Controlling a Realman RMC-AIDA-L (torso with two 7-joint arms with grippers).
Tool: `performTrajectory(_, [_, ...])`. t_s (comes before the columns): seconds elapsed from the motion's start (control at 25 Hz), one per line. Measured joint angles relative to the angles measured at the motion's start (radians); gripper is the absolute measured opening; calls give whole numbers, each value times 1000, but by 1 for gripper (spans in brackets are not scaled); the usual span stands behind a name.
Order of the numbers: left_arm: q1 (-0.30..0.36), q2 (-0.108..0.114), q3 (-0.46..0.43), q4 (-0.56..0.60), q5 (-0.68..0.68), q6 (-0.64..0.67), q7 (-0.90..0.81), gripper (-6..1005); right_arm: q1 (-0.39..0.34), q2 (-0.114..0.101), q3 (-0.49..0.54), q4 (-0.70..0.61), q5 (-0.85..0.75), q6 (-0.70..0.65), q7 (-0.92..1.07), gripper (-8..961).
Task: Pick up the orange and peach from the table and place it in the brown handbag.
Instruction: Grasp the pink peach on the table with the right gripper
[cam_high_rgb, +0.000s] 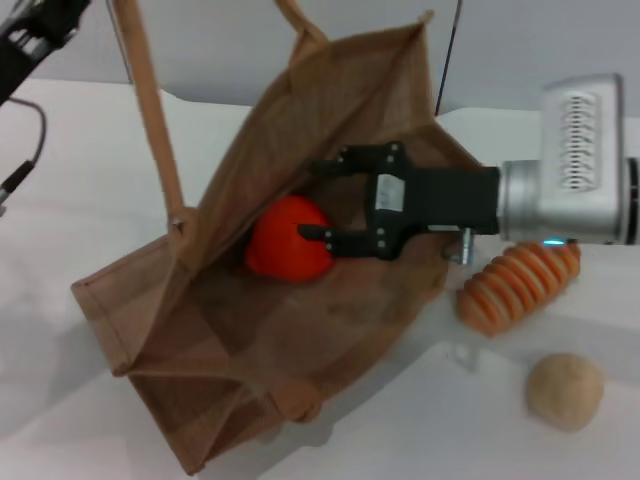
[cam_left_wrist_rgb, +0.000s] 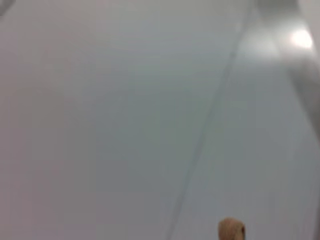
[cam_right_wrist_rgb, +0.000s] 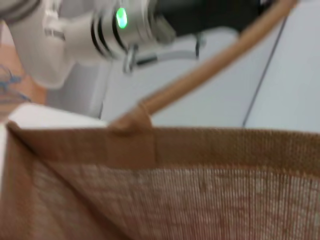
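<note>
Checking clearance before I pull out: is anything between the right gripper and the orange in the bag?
Nothing: in the head view the right gripper, fingers open, sits right beside the orange inside the brown handbag.

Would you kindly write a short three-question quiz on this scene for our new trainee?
1. True or false: the orange lies inside the brown handbag.
2. Which hand reaches into the bag: A) left hand, B) right hand?
3. Fill in: on the table beside the bag, the ridged spiral bread lies near a beige rough ____.

Key: 1 true; 2 B, its fingers open beside the orange, not gripping it; 3 ball. The peach is not visible in any view.
</note>
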Motion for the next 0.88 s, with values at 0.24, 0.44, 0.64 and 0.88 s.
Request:
performTrajectory(0.24, [39, -7, -45, -4, -1, 84, 47, 121, -119, -8, 9, -96, 54, -109, 7, 686])
performTrajectory(0.44, [67, -10, -85, -6, -4, 136, 84, 121, -213, -16, 11, -173, 125, -141, 13, 683])
performTrajectory(0.64, [84, -12, -112, -6, -5, 177, 100, 120, -264, -44, 14, -202, 134, -92, 89, 680])
performTrajectory(0.88, [95, -12, -127, -9, -8, 221, 119, 118, -269, -60, 5, -192, 82, 26, 183, 677])
